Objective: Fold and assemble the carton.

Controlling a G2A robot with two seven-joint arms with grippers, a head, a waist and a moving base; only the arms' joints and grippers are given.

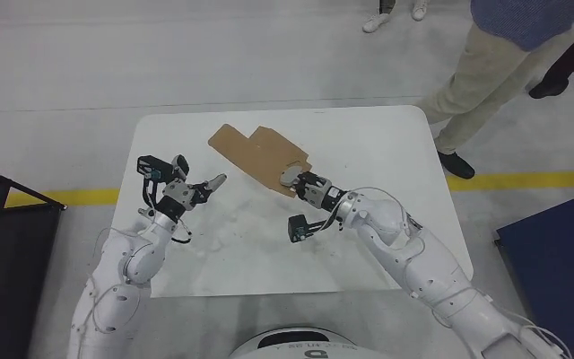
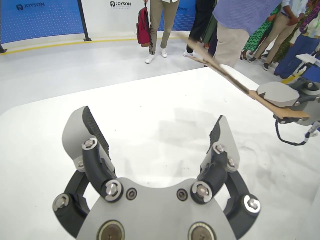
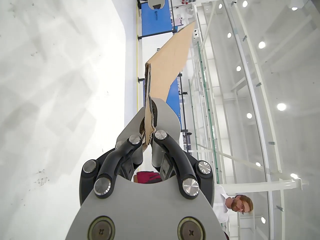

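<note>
The carton (image 1: 256, 153) is a flat piece of brown cardboard, and the right claw (image 1: 296, 175) is closed tightly on one of its corners. In the right wrist view the pinched edge shows several layers pressed together, so I judge that the carton is collapsed and not opened. From the left wrist view the cardboard seems to be lifted from the white surface (image 1: 269, 260). It slopes upward from the claw toward the far side, over the far middle part of the surface.

The left claw (image 2: 153, 116) is wide open and holds nothing. It hangs above the surface near the carton but clearly apart from it.

In my judgement the task is only at its beginning: the carton is picked up, and that is all. No wall is standing and no flap is bent. What is left is to open the flat piece into a box shape, probably with the help of the free left claw, then to fold the flaps and close them.
</note>
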